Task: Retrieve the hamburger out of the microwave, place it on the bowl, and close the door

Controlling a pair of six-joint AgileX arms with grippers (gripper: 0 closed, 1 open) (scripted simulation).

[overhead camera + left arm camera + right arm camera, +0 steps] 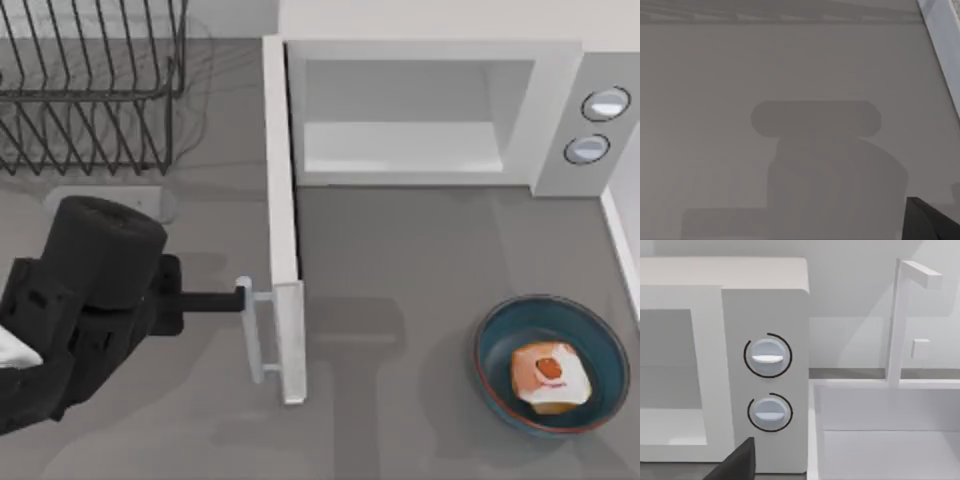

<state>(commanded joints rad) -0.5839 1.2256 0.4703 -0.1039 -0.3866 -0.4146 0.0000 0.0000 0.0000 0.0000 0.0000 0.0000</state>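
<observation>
open door (282,220) walls off the cavity's left; counter (400,260) (front) lies bare.

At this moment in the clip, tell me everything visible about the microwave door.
The door is a flat white panel, swung fully open and standing edge-on in the top view, running from the microwave cavity's left side toward the table's front. A pale bar handle stands off its outer face near the free end. The left gripper reaches in from the left, its tip at that handle. The window does not show from here.
</observation>
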